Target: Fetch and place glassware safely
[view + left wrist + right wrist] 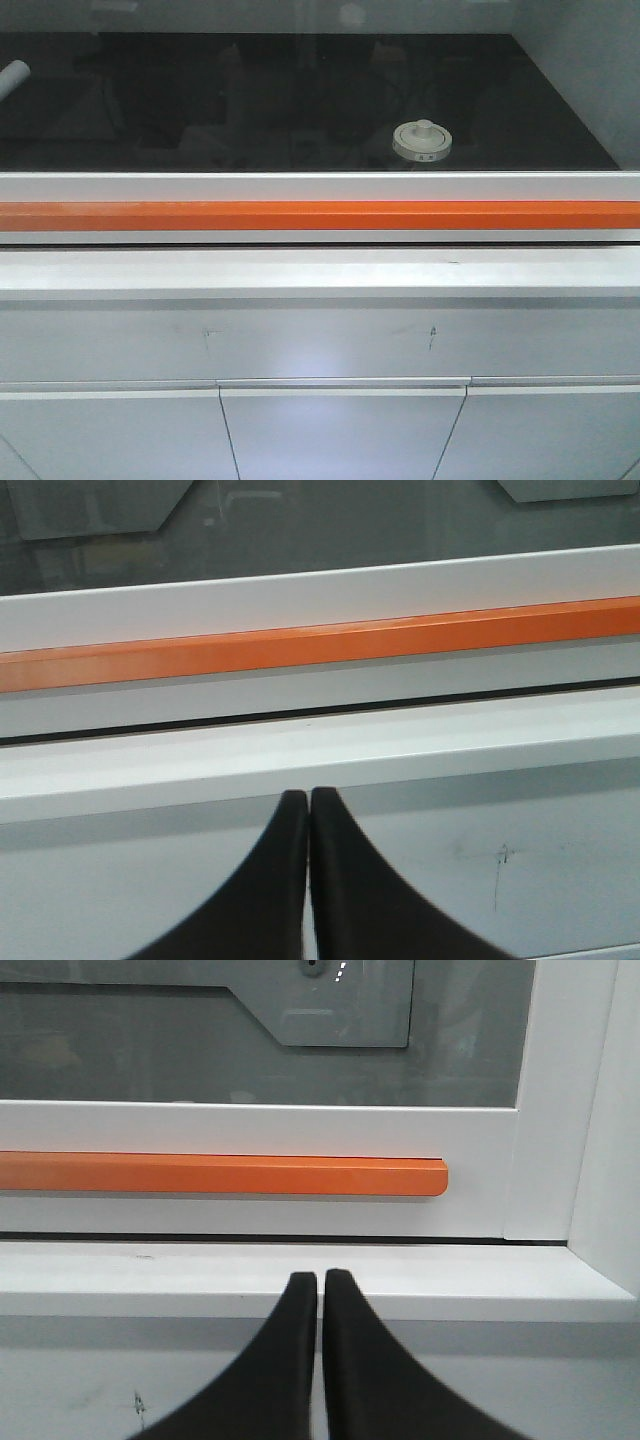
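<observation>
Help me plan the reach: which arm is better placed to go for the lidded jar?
Right, probably. The jar sits right of centre behind the glass sash. The left gripper and right gripper are both shut, facing the orange handle.

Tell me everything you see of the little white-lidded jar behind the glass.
The jar is small and squat, its clear body barely visible under a round cream-white lid with a central knob and dark rim marks. It stands upright, closed, on the dark worktop behind the sash, right of centre, touching nothing else.
</observation>
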`<state>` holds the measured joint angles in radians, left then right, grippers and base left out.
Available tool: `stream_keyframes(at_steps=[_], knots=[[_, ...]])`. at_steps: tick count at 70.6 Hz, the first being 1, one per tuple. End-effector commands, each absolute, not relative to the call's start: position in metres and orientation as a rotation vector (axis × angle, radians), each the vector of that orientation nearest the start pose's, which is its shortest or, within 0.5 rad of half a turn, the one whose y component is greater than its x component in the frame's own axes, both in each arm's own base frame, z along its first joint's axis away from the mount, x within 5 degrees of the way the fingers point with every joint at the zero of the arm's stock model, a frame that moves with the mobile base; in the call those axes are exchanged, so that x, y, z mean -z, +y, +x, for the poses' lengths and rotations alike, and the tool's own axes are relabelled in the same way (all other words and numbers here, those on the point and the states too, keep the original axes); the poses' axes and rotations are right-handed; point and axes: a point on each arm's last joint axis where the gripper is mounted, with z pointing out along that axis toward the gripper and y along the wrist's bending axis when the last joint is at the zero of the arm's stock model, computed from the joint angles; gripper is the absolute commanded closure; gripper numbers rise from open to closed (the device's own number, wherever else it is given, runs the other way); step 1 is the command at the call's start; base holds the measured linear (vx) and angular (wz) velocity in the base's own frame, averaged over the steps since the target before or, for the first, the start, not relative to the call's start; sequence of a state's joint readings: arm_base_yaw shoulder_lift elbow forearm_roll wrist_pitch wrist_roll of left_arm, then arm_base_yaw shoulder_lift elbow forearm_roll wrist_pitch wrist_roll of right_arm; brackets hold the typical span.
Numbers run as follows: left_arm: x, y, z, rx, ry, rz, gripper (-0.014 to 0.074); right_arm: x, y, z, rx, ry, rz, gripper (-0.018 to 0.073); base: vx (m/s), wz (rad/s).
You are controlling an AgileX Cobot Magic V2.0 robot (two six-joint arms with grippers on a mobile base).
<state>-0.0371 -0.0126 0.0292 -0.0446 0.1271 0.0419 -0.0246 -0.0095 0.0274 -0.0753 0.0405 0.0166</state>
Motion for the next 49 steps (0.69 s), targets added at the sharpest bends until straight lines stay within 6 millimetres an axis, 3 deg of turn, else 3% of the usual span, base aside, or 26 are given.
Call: stream_keyframes(at_steps=[1, 14, 27, 37, 49], knots=[[-0.191, -0.002, 0.057, 0.049, 1.56, 0.01, 0.0603, -0.203, -0.001, 0.056, 0.077, 1.464, -0.029, 0.0563, 0.0, 0.0], [-0.198, -0.002, 0.057, 0.077, 1.489, -0.022, 0.0603, -0.21, -0.001, 0.055, 0.075, 1.388, -0.032, 0.0563, 0.0, 0.0], [-0.221, 0.001, 0.053, 0.205, 1.298, -0.151, 0.0603, -0.222, 0.0, 0.052, 0.056, 1.268, -0.025, 0.0563, 0.0, 0.0], [-0.262, 0.001, 0.042, 0.171, 1.174, -0.104, 0.0603, -0.249, 0.0, 0.046, 0.058, 1.18, -0.028, 0.0563, 0.0, 0.0], [-0.328, -0.001, 0.033, 0.083, 1.125, -0.016, 0.0603, -0.3, 0.0, 0.04, 0.066, 1.17, -0.021, 0.0563, 0.0, 0.0]])
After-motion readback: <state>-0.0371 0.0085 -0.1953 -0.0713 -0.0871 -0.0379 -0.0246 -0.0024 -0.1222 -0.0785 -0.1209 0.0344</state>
